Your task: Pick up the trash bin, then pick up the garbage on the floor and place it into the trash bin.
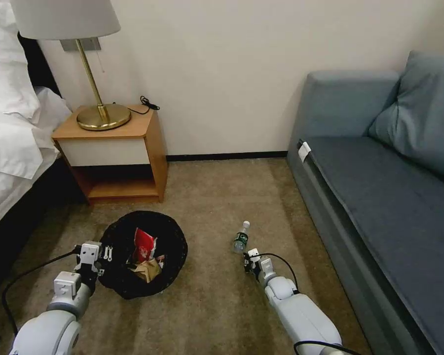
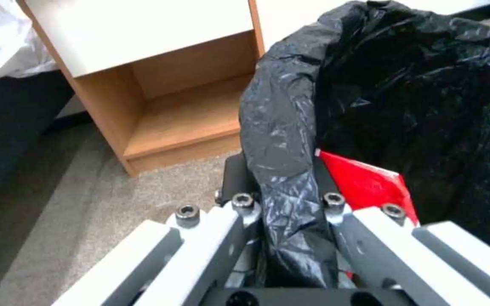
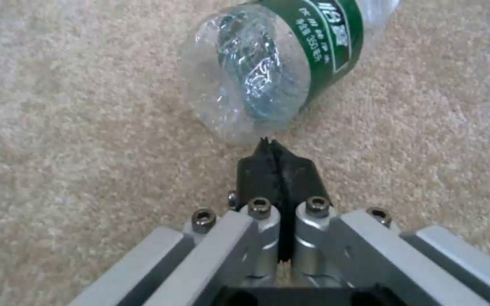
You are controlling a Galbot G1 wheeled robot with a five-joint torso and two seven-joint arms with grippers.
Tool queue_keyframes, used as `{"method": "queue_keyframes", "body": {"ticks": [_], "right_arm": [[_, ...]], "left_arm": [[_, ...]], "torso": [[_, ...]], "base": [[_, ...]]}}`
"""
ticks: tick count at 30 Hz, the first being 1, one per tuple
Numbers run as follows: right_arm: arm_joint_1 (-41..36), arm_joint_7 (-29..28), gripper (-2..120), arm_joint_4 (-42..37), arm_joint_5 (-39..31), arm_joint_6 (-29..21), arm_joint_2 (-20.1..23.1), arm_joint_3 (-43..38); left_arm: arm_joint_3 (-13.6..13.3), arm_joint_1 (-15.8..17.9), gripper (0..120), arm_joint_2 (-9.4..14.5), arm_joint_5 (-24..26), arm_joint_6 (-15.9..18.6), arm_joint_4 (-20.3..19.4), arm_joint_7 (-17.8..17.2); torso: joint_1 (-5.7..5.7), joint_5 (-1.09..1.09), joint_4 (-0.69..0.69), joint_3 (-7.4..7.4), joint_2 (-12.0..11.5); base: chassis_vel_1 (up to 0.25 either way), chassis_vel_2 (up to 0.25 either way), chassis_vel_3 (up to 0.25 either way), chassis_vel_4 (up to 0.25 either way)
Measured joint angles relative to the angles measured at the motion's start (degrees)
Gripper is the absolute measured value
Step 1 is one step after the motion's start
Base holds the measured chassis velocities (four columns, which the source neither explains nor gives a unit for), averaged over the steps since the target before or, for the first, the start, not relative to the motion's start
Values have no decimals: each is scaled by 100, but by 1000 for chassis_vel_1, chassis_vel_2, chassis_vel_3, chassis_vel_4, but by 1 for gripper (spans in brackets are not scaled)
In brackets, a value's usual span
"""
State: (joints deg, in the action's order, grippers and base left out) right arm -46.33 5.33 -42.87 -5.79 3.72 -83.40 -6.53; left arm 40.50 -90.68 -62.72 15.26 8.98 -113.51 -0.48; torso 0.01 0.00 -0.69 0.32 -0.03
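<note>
Here, one round trash bin lined with crinkly black plastic [image 1: 145, 254] is seen lower left of centre, its rim clamped by the left gripper [image 2: 287, 187]; a red-and-white packet [image 1: 144, 245] and crumpled brown paper [image 1: 148, 270] lie inside. One clear plastic bottle with a green label [image 1: 241, 238] lies on open carpet [image 1: 207, 197], cap toward the wall, base just before the right gripper [image 3: 273, 148], whose fingers are pressed together, empty.
</note>
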Motion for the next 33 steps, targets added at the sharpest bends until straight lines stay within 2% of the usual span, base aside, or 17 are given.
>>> {"method": "queue_keyframes", "body": {"ticks": [4, 7, 8, 10, 12, 13, 14, 16, 17, 19, 20, 22, 23, 25, 30, 33], "right_arm": [[-88, -47, 4, -106, 27, -29, 11, -48], [-220, -94, 20, -244, 138, -53, -11, -254], [-220, -94, 20, -244, 138, -53, -11, -254], [-236, -105, 32, -377, 219, -57, -41, -385], [-229, -115, 35, -423, 232, -60, -48, -414], [-192, -138, 42, -501, 234, -63, -63, -453], [-192, -138, 42, -501, 234, -63, -63, -453], [-56, -225, 54, -584, 234, 5, -102, -501], [-56, -225, 54, -584, 234, 5, -102, -501], [85, -313, 64, -643, 203, 30, -115, -507], [85, -313, 64, -643, 203, 30, -115, -507], [241, -411, 76, -661, 49, -36, -81, -383], [241, -411, 76, -661, 49, -36, -81, -383], [390, -431, 88, -559, -83, -111, -11, -152], [719, -417, 99, -124, -154, -144, -28, 201], [877, -383, 100, 91, -175, -147, -113, 304]], "left_arm": [[35, 7, 5, -15, 69, -3, 0, -2], [101, 2, 5, -70, 173, -97, 103, -5], [101, 2, 5, -70, 173, -97, 103, -5], [154, -30, 5, -130, 226, -146, 151, -18], [178, -44, 5, -152, 238, -151, 162, -20], [219, -67, 5, -184, 242, -157, 185, -21], [219, -67, 5, -184, 242, -157, 185, -21], [293, -84, 5, -211, 246, -163, 210, -27], [293, -84, 5, -211, 246, -163, 210, -27], [342, -95, 5, -218, 246, -169, 211, -43], [342, -95, 5, -218, 246, -169, 211, -43], [352, -71, 5, -235, 216, -183, 222, -56], [352, -71, 5, -235, 216, -183, 222, -56], [340, -22, 5, -247, 171, -208, 240, -63], [317, -29, 5, -215, 99, -231, 151, -71], [311, -73, 5, -157, 50, -232, 47, -77]], "torso": [[0, 0, 0, 0, 0], [0, 0, -1, 0, 0], [0, 0, -1, 0, 0], [0, 0, -1, 0, 0], [0, 0, -1, 0, 0], [0, 0, -1, 0, 0], [0, 0, -1, 0, 0], [0, 0, 0, 0, 0], [0, 0, 0, 0, 0], [0, 0, 0, 0, 0], [0, 0, 0, 0, 0], [0, 0, 0, 0, 0], [0, 0, 0, 0, 0], [0, 0, 0, 0, 0], [0, -1, -1, 1, 0], [0, 1, 0, 0, 0]], "base": [[0, 0, 0, 0], [0, 0, 0, 0], [0, 0, 0, 0], [0, 0, 0, 0], [0, 0, 0, 0], [0, 0, 0, 0], [0, 0, 0, 0], [0, 0, 0, 0], [0, 0, 0, 0], [0, 0, 0, 0], [0, 0, 0, 0], [0, 0, 0, 0], [0, 0, 0, 0], [0, 0, 0, 0], [0, 0, 0, 0], [0, 0, 0, 0]]}}
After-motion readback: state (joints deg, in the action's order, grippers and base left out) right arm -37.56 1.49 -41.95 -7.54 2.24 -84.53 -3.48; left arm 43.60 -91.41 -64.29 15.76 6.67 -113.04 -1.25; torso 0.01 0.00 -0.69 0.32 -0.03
